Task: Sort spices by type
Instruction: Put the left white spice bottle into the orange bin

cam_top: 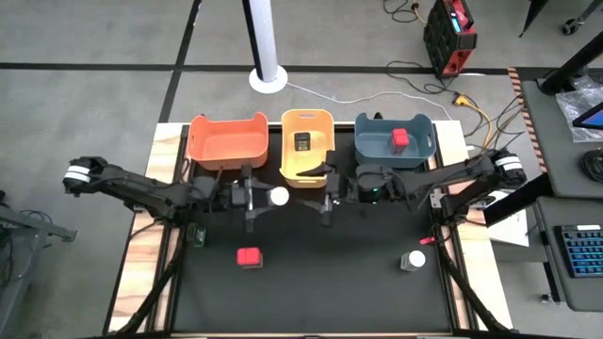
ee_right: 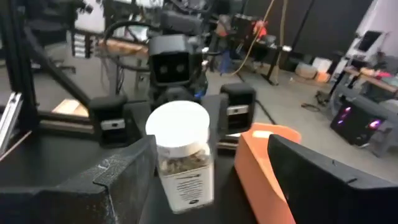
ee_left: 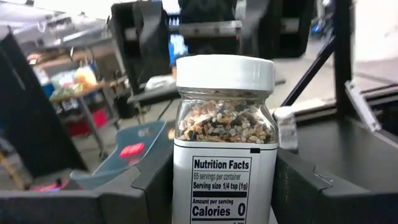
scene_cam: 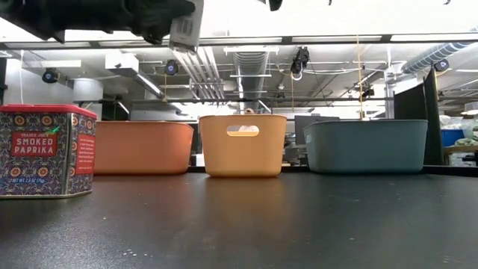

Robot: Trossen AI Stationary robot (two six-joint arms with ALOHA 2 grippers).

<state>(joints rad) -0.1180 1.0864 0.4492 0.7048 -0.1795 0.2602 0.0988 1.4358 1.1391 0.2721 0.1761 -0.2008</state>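
Observation:
My left gripper (cam_top: 267,198) is shut on a clear spice jar (ee_left: 224,137) with a white cap (cam_top: 279,197), in front of the gap between the orange bin (cam_top: 226,141) and the yellow bin (cam_top: 308,149). My right gripper (cam_top: 332,196) stands open a little to the jar's right, facing it and touching nothing. A black spice box (cam_top: 301,143) lies in the yellow bin. A red one (cam_top: 400,138) lies in the blue-grey bin (cam_top: 394,151). A red paprika tin (cam_top: 249,256) and a second jar (cam_top: 413,260) stand on the black table. My left gripper pinches the jar's upper body between its two fingers (ee_left: 155,186), one on each opposite side. The fingers come level from the table's left. The jar stands upright, cap up, lifted clear of the table.
The three bins stand in a row along the table's far edge; the orange one (scene_cam: 142,147) shows nothing inside. The paprika tin (scene_cam: 45,149) sits close to the low camera at the near left. A keyboard (cam_top: 577,250) lies off the table at the right.

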